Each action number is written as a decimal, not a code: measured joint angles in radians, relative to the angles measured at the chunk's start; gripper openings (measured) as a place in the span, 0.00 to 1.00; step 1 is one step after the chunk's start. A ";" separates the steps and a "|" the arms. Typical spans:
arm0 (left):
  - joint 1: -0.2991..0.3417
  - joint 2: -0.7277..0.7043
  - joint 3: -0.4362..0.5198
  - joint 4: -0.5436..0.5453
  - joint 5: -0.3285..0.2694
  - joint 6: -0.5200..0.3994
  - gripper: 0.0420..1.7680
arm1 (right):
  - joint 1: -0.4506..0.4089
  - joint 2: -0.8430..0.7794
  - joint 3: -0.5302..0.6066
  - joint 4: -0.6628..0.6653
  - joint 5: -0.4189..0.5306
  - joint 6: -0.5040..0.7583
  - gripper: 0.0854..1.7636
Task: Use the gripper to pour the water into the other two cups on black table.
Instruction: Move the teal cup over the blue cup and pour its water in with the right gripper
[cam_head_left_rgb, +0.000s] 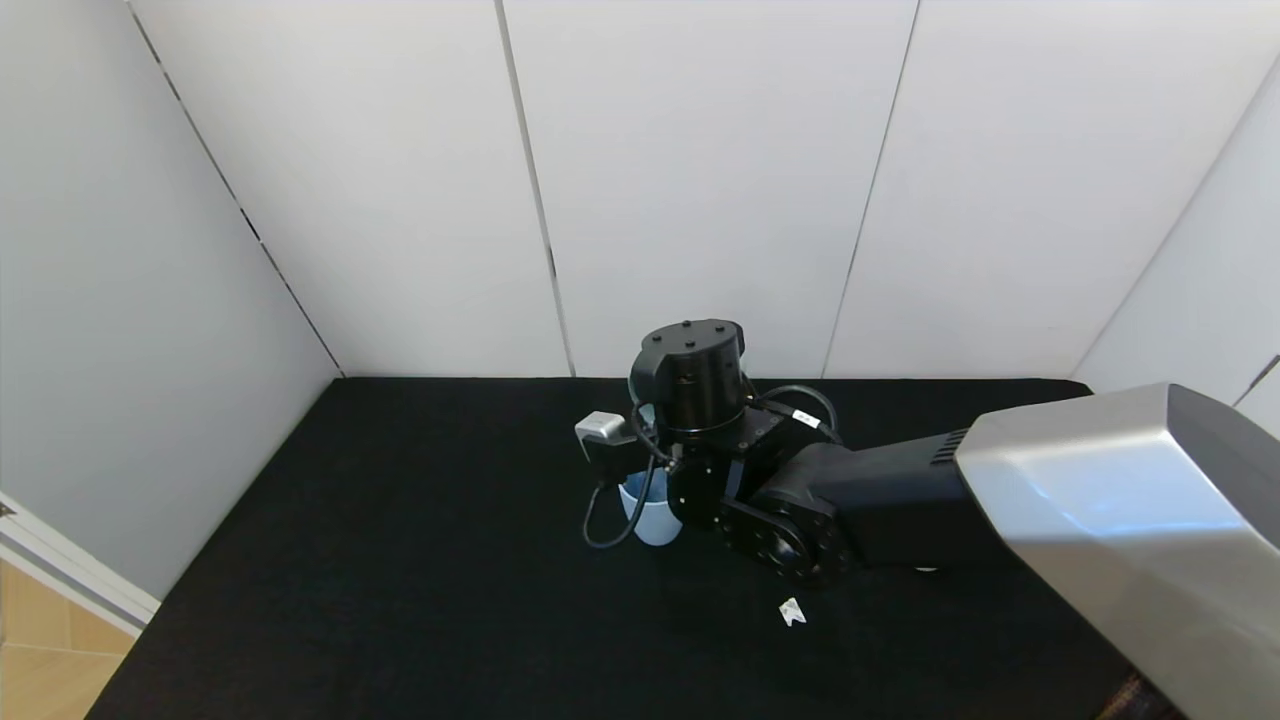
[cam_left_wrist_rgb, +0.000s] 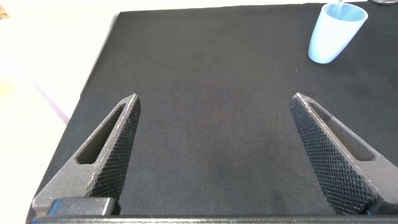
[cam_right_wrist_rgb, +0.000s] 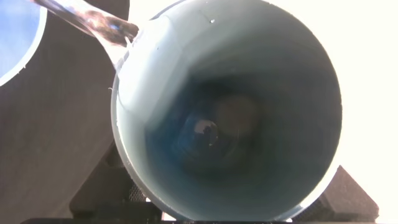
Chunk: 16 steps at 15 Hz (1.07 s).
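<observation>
Legible text: none on any surface.

Items bearing marks that cannot be read:
- Small white label on the black cable at the wrist of the right arm; dark marks on it, too small to make out.
- Small white scrap of paper or tag lying on the matte black cloth-covered table, near the right arm; no characters can be made out on it.

Light blue handleless tumbler: plain, no print or brand visible.
</observation>
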<state>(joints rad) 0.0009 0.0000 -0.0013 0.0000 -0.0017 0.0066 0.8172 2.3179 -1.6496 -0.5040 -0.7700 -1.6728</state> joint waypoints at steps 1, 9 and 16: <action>0.000 0.000 0.000 0.000 0.000 0.000 0.97 | 0.001 -0.001 0.000 0.000 0.000 -0.007 0.67; 0.000 0.000 0.000 0.000 0.000 0.000 0.97 | 0.001 -0.009 0.006 -0.001 0.001 -0.020 0.67; 0.000 0.000 0.000 0.000 0.000 0.000 0.97 | 0.003 -0.018 0.018 -0.001 0.000 -0.045 0.67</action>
<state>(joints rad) 0.0013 0.0000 -0.0017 0.0000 -0.0017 0.0062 0.8202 2.2996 -1.6317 -0.5055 -0.7700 -1.7174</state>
